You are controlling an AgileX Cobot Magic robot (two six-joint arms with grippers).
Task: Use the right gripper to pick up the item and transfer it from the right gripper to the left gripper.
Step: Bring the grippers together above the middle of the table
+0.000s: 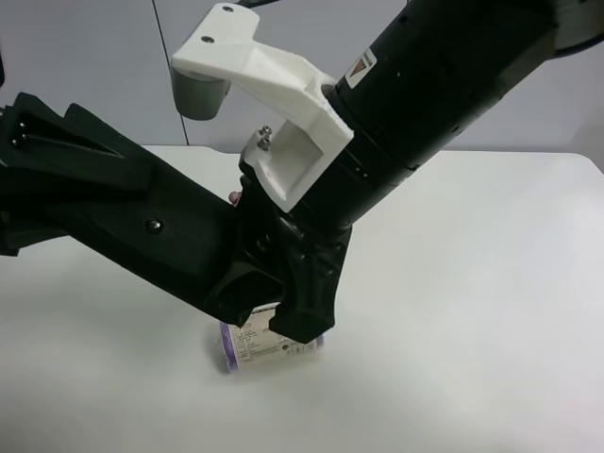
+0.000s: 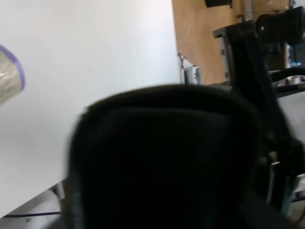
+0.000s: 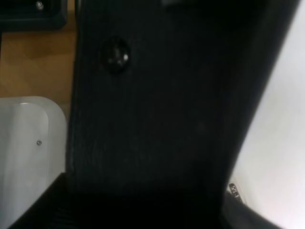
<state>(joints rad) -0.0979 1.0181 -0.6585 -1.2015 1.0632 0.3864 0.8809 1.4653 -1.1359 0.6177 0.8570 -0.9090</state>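
**Glasses case held in the air above the roll**

The glasses case (image 1: pixel 123 212) is off the counter (image 1: pixel 472 311). It hangs tilted above the purple-ended roll (image 1: pixel 269 344), which lies on the counter beneath it. The case's lower end is directly over the roll and its higher end reaches away toward the exterior high view's left edge. A small snap (image 1: pixel 151 225) shows on its broad face.

The right tool (image 1: pixel 283 297) comes in on the arm at the exterior high view's right, which carries the white bracket (image 1: pixel 274 85) and a warning sticker (image 1: pixel 360 68). It is clamped on the case's lower end, just above the roll and not touching it. In the right wrist view the case (image 3: pixel 157 119) fills most of the picture and the tool's own fingers cannot be seen.

Black ribbed hardware (image 1: pixel 28 127) sits at the case's higher end, far from the roll. This is the left tool. The left wrist view has the roll (image 2: pixel 9 76) at its edge and a dark rounded shape (image 2: pixel 162 162) close to the lens. No fingers can be made out there, but the left tool is partly open. I cannot tell whether it is moving.
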